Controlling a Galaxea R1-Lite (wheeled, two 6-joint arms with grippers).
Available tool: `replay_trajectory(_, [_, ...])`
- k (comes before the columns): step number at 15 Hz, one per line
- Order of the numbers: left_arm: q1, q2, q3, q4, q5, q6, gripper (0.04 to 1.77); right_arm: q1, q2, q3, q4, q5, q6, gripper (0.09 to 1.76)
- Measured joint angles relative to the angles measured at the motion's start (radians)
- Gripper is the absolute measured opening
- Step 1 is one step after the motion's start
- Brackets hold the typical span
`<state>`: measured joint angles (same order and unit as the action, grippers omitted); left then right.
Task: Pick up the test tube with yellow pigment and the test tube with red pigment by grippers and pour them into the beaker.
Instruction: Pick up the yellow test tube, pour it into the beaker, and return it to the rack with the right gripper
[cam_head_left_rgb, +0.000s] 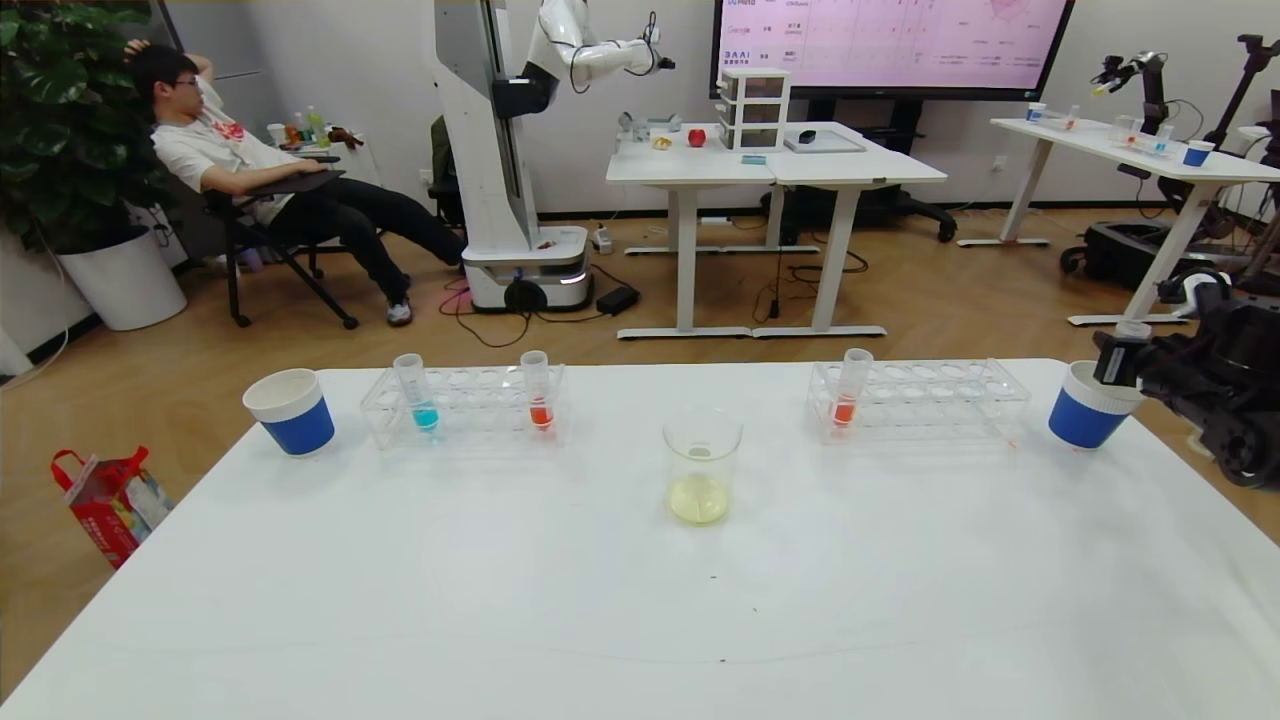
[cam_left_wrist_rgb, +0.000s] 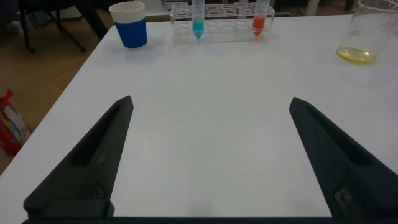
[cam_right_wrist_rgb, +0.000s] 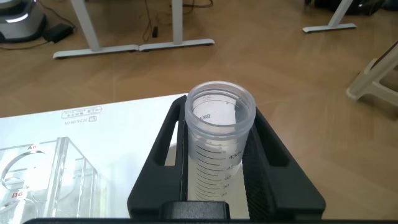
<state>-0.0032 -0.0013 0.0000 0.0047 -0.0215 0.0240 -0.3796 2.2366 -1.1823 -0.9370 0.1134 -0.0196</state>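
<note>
The beaker (cam_head_left_rgb: 702, 466) stands mid-table with a little yellow liquid in its bottom; it also shows in the left wrist view (cam_left_wrist_rgb: 367, 31). My right gripper (cam_head_left_rgb: 1115, 362) is at the table's right edge, just over a blue cup (cam_head_left_rgb: 1088, 410). It is shut on a clear graduated tube (cam_right_wrist_rgb: 219, 140), rim up, with no liquid showing in it. One red tube (cam_head_left_rgb: 540, 396) stands in the left rack (cam_head_left_rgb: 470, 405), another red tube (cam_head_left_rgb: 850, 390) in the right rack (cam_head_left_rgb: 925, 398). My left gripper (cam_left_wrist_rgb: 211, 102) is open and empty above bare table, out of the head view.
A blue-liquid tube (cam_head_left_rgb: 420, 395) stands in the left rack. A second blue cup (cam_head_left_rgb: 292, 412) stands at the far left. The table's right edge runs close to my right gripper. Other tables, a robot and a seated person are far behind.
</note>
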Motion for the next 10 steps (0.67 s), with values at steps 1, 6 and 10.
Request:
replay_trajectory(1, [0.0,0.0,0.0,0.0,0.0,0.0,1.75,0.001,0.007,0.0,-0.001,0.001,0.001,0.51])
replay_trajectory(6, [0.0,0.0,0.0,0.0,0.0,0.0,1.75,0.003,0.019,0.002,-0.021,0.004,0.008,0.62])
replay_trajectory(10, [0.0,0.0,0.0,0.0,0.0,0.0,1.75,0.004,0.033,0.014,-0.098,-0.007,0.002,1.73])
